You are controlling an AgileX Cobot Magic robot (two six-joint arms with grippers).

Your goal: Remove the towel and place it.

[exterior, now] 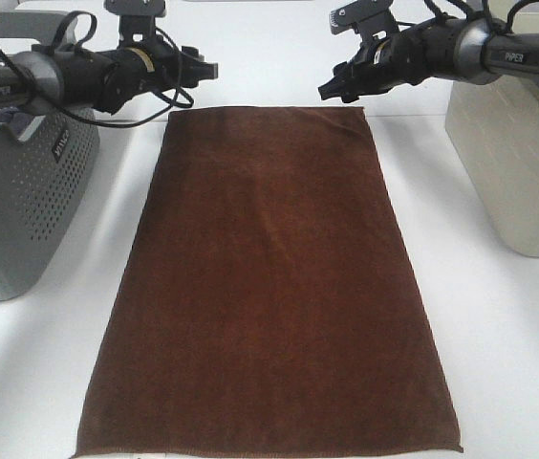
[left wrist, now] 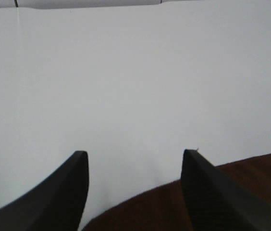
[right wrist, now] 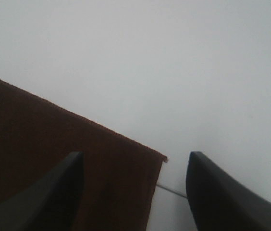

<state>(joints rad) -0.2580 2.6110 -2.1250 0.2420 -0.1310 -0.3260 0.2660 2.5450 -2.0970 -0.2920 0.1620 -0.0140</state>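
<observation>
A: Starting at the left of the high view, what do we have?

B: We see a grey perforated basket (exterior: pixel 21 201) at the table's left edge, and above it the left arm reaching in. Its left gripper (exterior: pixel 204 69) hangs just beyond the far left corner of the towel (exterior: pixel 268 287).

A: How does that gripper stand?

B: In the left wrist view we see the left gripper (left wrist: pixel 134 192) with its 2 fingers (left wrist: pixel 63 192) part open, white table (left wrist: pixel 135 86) and the towel's edge between them and nothing held. The towel's (left wrist: pixel 251 183) edge curves in beside 1 finger.

A: And the towel itself?

B: We find it spread flat down the middle of the table (exterior: pixel 499 363), a dark brown rectangle running from the far edge near the grippers to the near edge of the view, hems visible.

A: Then the right side?

B: The right gripper (exterior: pixel 338 86) hovers over the towel's far right corner. In the right wrist view its right gripper (right wrist: pixel 135 192) is also part open and empty, with the towel's (right wrist: pixel 44 144) corner lying between the fingers (right wrist: pixel 222 197). No fingertip touches the cloth. Furthest right stands a cream bin (exterior: pixel 513 163).
</observation>
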